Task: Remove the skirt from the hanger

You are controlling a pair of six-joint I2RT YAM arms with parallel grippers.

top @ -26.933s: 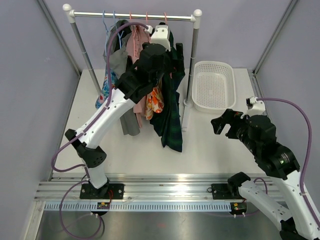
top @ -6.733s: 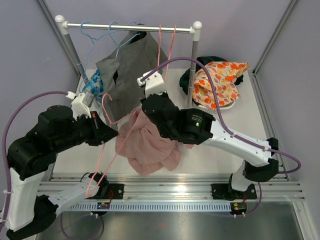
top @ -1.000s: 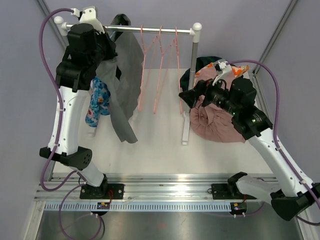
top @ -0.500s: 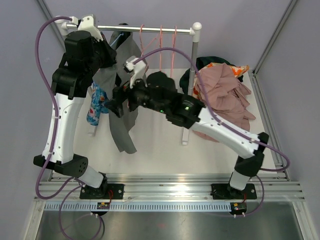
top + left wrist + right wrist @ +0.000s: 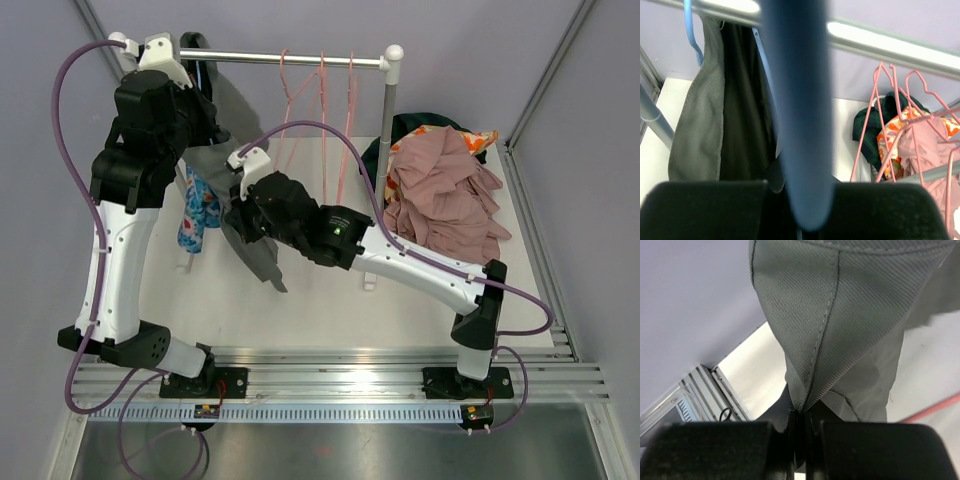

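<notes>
**Lilac-walled booth: skirt braced at both ends**

Pale walls close in a white worktop [image 5: 320,310] with a clothes rail [image 5: 250,58] across its far side. At the rail's left end the raised left pincer [image 5: 802,210] appears pressed together on a blue hanger [image 5: 797,100], probably to steady it while the cloth is drawn off. Below hangs a floral garment [image 5: 195,205], and just beside it the grey skirt [image 5: 262,262], draped from the rail towards the worktop. The right pincer [image 5: 800,432] is pinching a seamed fold of the skirt low down, a hold that suits tugging it down and away from the hanger. Further right, bare pink hangers [image 5: 320,110] dangle from the rail. A heap of clothes [image 5: 440,190] lies at the far right.
</notes>
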